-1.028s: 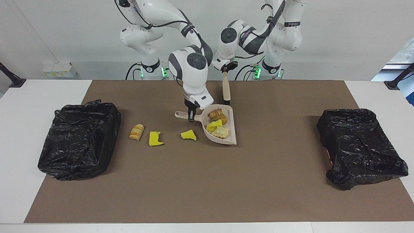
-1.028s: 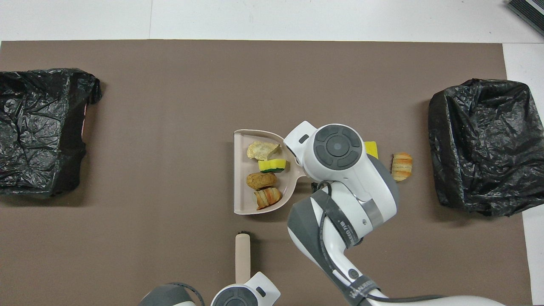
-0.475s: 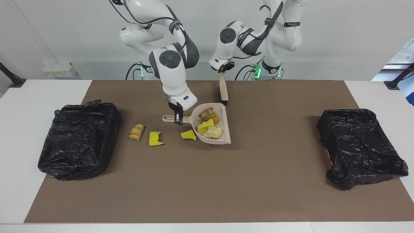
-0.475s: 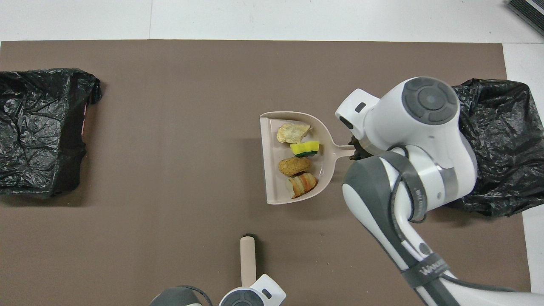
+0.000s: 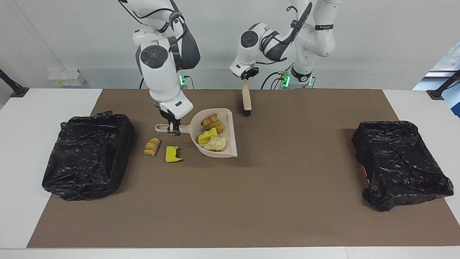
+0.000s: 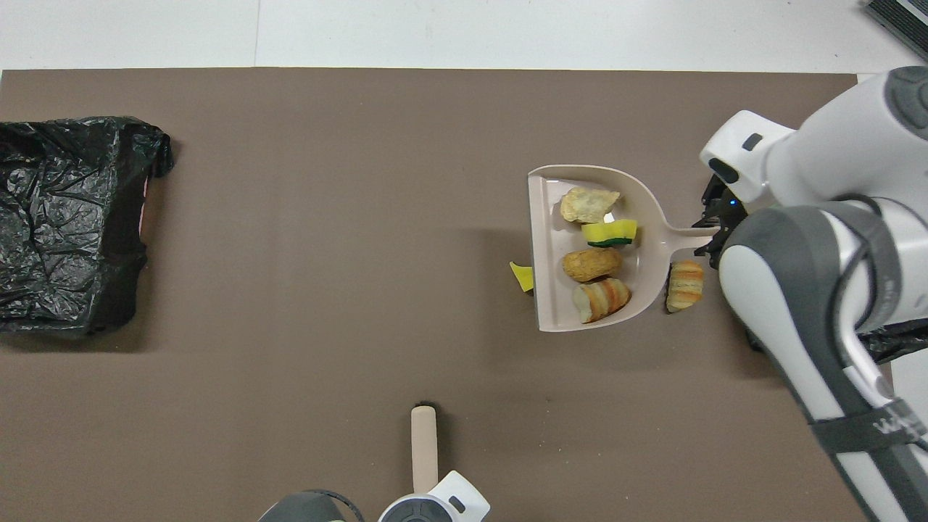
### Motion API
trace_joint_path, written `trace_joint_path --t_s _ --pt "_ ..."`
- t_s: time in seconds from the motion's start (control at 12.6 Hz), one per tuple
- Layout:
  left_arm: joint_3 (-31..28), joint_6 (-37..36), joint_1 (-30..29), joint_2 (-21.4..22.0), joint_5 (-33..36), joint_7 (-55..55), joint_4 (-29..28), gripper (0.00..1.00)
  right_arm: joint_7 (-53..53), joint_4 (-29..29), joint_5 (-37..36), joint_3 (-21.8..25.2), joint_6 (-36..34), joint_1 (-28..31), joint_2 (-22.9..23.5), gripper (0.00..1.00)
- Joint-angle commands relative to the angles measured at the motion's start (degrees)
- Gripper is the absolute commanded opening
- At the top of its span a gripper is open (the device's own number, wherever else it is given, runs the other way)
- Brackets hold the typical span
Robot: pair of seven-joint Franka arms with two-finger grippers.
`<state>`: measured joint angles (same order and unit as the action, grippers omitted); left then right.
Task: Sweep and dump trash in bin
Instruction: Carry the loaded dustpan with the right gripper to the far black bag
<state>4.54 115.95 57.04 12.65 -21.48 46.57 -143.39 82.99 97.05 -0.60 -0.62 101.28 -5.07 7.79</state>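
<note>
My right gripper point(image 5: 174, 128) is shut on the handle of the beige dustpan point(image 5: 231, 138), which hangs tilted a little above the mat. Several bits of trash lie in the pan: bread-like lumps point(image 6: 591, 264) and a yellow scrap point(image 6: 610, 232). On the mat beneath and beside it lie a striped bread lump point(image 5: 152, 146), a yellow scrap point(image 5: 172, 154) and another yellow scrap point(image 6: 520, 276) that peeks out under the dustpan's point(image 6: 542, 239) lip. My left gripper point(image 5: 245, 77) is shut on the top of the brush point(image 5: 246, 97), which hangs bristles down over the mat near the robots.
A black-bagged bin point(image 5: 88, 154) stands at the right arm's end of the brown mat, close to the loose trash. A second black-bagged bin point(image 5: 399, 163) stands at the left arm's end, also in the overhead view point(image 6: 69, 225).
The right arm has lifted the loaded dustpan and carried it toward the bin at its own end, covering one yellow scrap. The left gripper has held the brush nearly still.
</note>
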Motion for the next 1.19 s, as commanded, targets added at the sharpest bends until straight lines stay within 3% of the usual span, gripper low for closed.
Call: trace_joint_path --t_s 0.0,0.32,0.63,0.79,0.95,1.11 --pt "-0.94 0.95 0.79 0.54 -0.67 -0.34 -1.10 0.16 6.90 -0.89 0.43 -0.53 -1.44 7.32 -0.76 0.00" --pt "-1.03 1.12 -0.79 -0.43 -0.59 -2.63 -0.84 0.27 14.38 -2.82 -1.32 -0.53 -1.70 18.22 -0.41 0.00" --pt "-1.03 1.30 -2.20 -0.60 -0.41 -4.46 -0.84 0.33 21.77 -4.50 -9.83 -0.53 2.06 27.72 0.29 0.00" --pt "-1.11 1.30 -3.42 -1.39 0.20 -5.44 -0.40 0.52 20.29 -4.41 -18.33 -0.53 6.01 28.97 0.38 0.00" --pt "-1.20 1.12 -4.13 -2.36 0.47 -5.61 1.00 0.64 15.91 -3.89 -27.40 -0.53 10.32 29.15 0.38 0.00" --pt "-1.12 1.12 -7.63 -4.46 3.53 -8.41 3.63 0.94 12.12 -2.75 -34.69 -0.53 10.69 29.15 0.03 0.00"
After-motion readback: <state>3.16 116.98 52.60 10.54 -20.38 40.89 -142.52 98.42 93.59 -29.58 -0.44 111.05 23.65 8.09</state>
